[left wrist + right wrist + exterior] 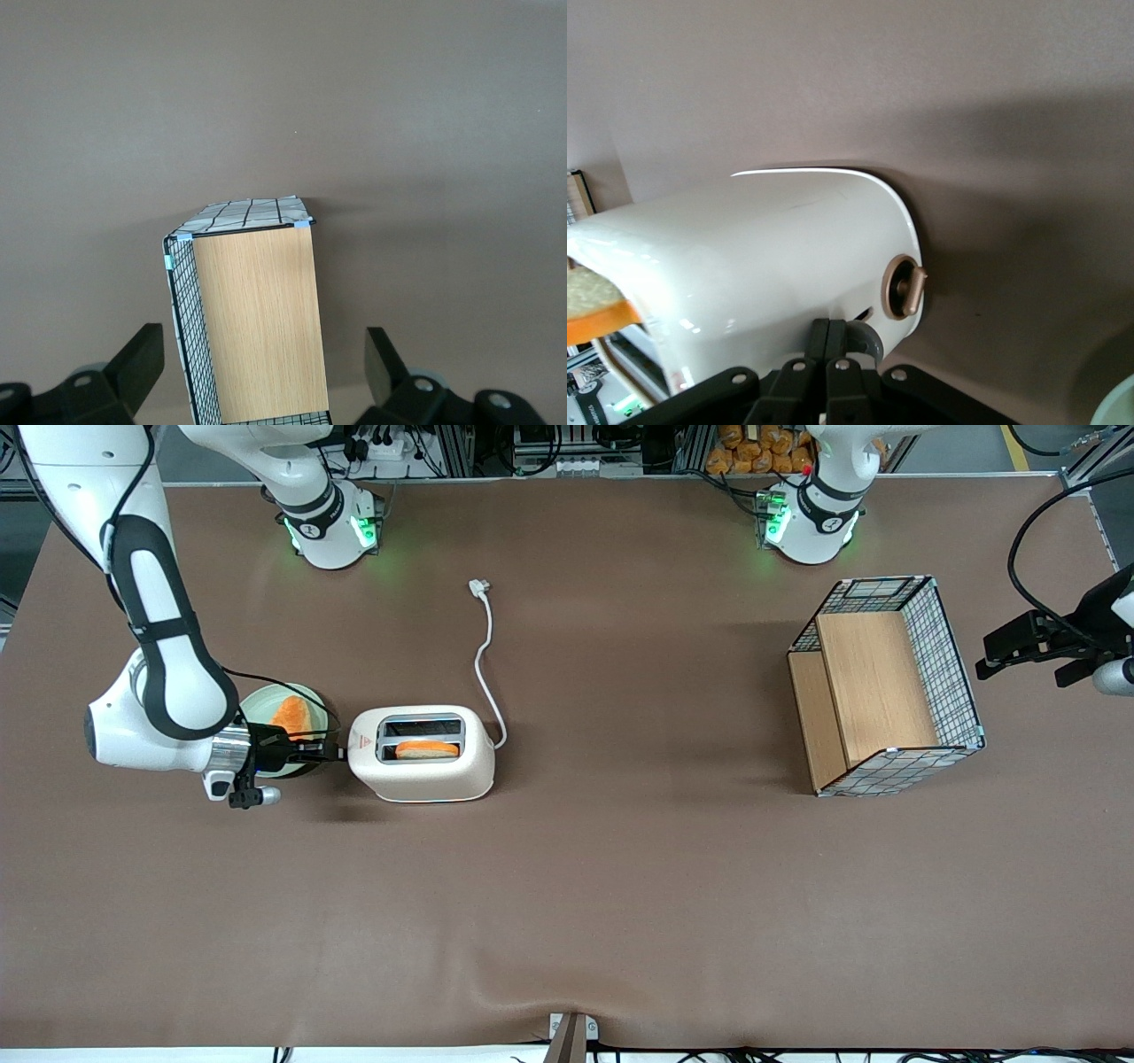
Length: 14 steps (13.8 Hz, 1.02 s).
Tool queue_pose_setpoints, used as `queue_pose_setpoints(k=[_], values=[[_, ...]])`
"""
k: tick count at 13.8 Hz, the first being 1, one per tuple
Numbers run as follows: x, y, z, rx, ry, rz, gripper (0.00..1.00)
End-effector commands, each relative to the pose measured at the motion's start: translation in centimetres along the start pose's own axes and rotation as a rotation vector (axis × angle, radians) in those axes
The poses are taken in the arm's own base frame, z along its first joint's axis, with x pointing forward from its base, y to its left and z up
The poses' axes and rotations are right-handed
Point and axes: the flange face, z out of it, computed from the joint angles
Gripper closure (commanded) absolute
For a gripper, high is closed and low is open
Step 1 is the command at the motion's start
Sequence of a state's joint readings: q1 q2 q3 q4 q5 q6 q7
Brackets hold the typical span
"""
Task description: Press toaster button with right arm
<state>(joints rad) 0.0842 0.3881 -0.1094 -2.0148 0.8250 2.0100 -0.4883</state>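
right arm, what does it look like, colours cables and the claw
The white right arm has a black band along its link, a silver wrist ring and thin black cables looping to the black two-finger claw. In the wrist view the claw's fingers are matte black with small screws.

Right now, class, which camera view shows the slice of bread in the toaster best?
The front view: it looks down into the toaster, showing the bread lying in the slot nearer the camera. The right wrist view catches only a corner of it, past the shut hand. The left wrist view shows none.
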Motion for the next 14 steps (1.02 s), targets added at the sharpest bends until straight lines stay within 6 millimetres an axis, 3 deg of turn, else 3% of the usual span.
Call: queue_pose_setpoints(k=[1, 7, 10, 14], values=[[-0.3, -2.4, -2.2, 0.01, -0.014, 0.018, 1.0], [-0.2, -6.5, -8.8, -0.123, -0.074, 0.045, 1.0], [-0.9, -9.5, -13.2, -0.221, -0.066, 0.047, 1.0], [-2.4, -12.4, -17.8, -0.346, -0.068, 0.039, 1.0]])
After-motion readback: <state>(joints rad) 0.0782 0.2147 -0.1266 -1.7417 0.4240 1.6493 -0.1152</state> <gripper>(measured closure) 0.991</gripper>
